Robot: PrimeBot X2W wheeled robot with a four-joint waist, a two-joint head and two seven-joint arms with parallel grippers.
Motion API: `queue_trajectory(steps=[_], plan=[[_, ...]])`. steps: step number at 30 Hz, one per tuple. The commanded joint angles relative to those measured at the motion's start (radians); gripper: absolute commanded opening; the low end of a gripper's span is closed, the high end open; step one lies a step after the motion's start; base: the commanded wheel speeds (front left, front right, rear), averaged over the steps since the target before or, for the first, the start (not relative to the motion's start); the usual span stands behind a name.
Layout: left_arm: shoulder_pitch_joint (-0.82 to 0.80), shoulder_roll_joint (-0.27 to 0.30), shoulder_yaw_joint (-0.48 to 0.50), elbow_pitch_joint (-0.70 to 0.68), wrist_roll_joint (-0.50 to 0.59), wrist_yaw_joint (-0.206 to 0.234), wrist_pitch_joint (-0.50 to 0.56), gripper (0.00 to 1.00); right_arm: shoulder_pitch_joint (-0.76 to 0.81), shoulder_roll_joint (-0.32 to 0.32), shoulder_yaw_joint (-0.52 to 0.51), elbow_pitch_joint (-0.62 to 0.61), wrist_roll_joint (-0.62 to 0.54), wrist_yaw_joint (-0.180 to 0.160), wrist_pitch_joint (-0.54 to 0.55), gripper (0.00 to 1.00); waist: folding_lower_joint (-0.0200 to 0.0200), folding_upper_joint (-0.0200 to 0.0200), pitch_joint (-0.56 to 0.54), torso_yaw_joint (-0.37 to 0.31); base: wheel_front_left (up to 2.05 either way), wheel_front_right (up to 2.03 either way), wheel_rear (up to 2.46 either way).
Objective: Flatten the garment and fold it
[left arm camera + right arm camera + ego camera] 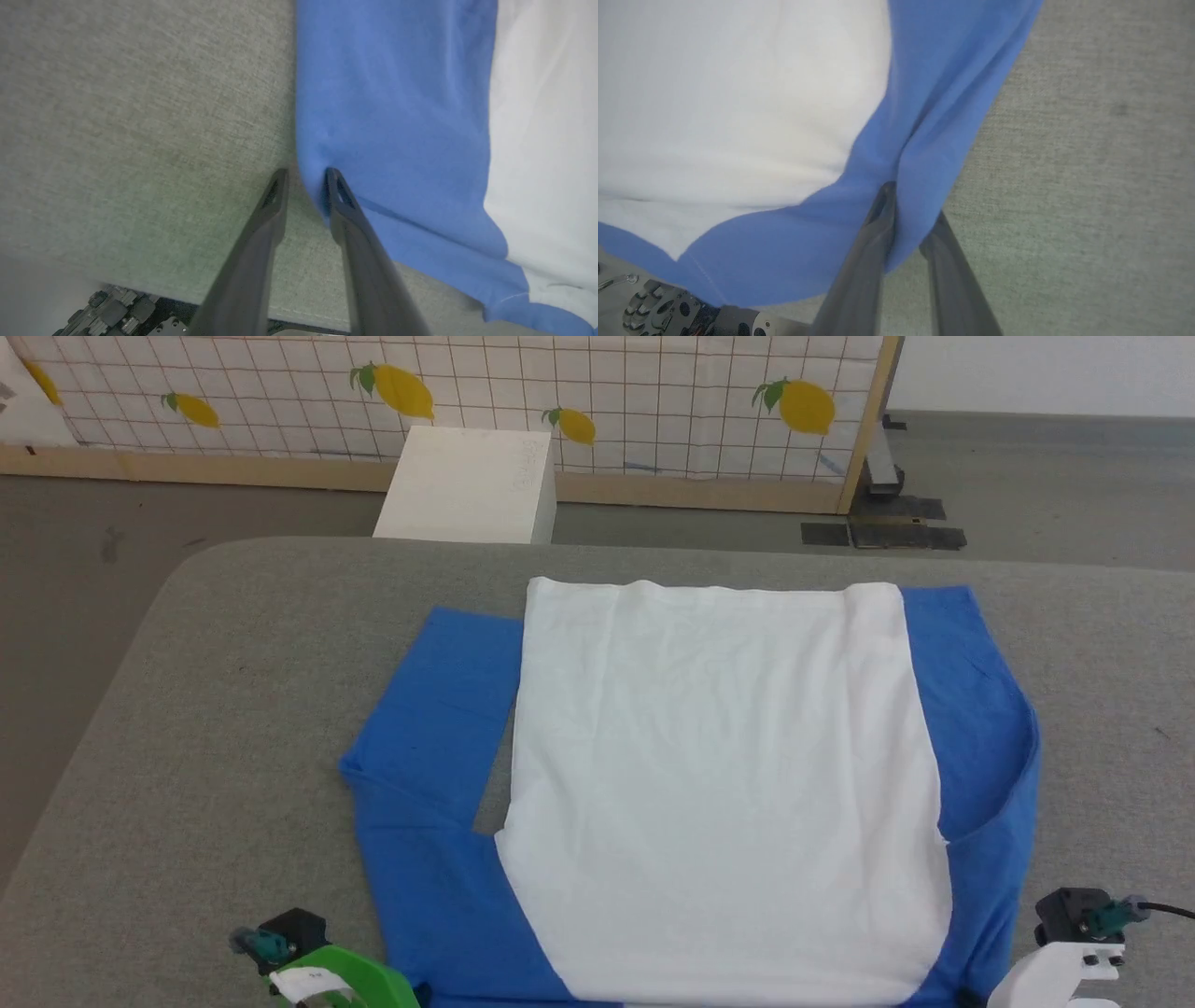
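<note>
The garment [719, 775] lies spread flat on the grey table [233, 709], white body up, with blue sleeves down both sides. My left gripper [306, 179] is at the near left blue edge [373, 116]. Its fingers are narrowly apart, with the cloth's edge loose between them and a small pucker at the tips. My right gripper [908, 200] holds the near right blue edge [934, 116]. A fold of blue cloth hangs between its fingers, covers one tip, and creases run up from the grip. In the head view the left wrist [317, 971] and right wrist [1074, 943] sit at the bottom corners.
A white box [467, 485] stands on the floor beyond the table's far edge. Behind it runs a lemon-print screen [597, 401] with a wooden frame. The near table edge and part of my base [117, 308] show at the bottom of both wrist views.
</note>
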Motion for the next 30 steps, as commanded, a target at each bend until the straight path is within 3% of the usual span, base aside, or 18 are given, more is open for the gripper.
queue_trajectory(steps=[1,8,12,16,22,25,30], plan=[[0.033,0.030,0.010,0.015,-0.008,0.025,0.021,1.00,0.010,-0.012,-0.019,-0.005,-0.003,-0.010,-0.001,1.00,0.0001,-0.0001,-0.003,0.000,0.00,0.00,0.00],[0.036,0.081,0.057,-0.120,-0.022,0.055,0.052,1.00,0.012,-0.003,-0.120,-0.135,0.065,-0.010,0.005,1.00,0.0001,-0.0001,-0.021,-0.003,0.00,0.00,0.00],[0.005,0.086,0.122,-0.237,-0.011,0.050,-0.047,1.00,-0.041,0.002,-0.202,-0.226,0.093,-0.010,-0.011,1.00,0.0001,-0.0001,-0.013,-0.009,0.00,0.00,0.00],[-0.059,0.075,0.161,-0.307,0.037,-0.034,-0.251,1.00,-0.163,-0.026,-0.234,-0.243,0.085,-0.010,-0.040,1.00,0.0001,-0.0001,0.026,-0.019,0.00,0.00,0.00],[-0.159,0.060,0.134,-0.289,0.155,-0.183,-0.565,1.00,-0.417,-0.106,-0.209,-0.114,0.061,-0.010,-0.095,1.00,0.0001,-0.0001,0.131,-0.018,0.00,0.00,0.00],[-0.195,0.052,0.111,-0.265,0.214,-0.216,-0.660,1.00,-0.531,-0.148,-0.176,-0.033,0.038,-0.010,-0.095,1.00,0.0001,-0.0001,0.190,-0.010,0.00,0.00,0.00],[-0.257,0.016,0.107,-0.254,0.312,-0.231,-0.704,1.00,-0.723,-0.222,-0.103,0.103,0.001,-0.010,-0.071,1.00,0.0001,-0.0001,0.305,0.011,0.00,0.00,0.00]])
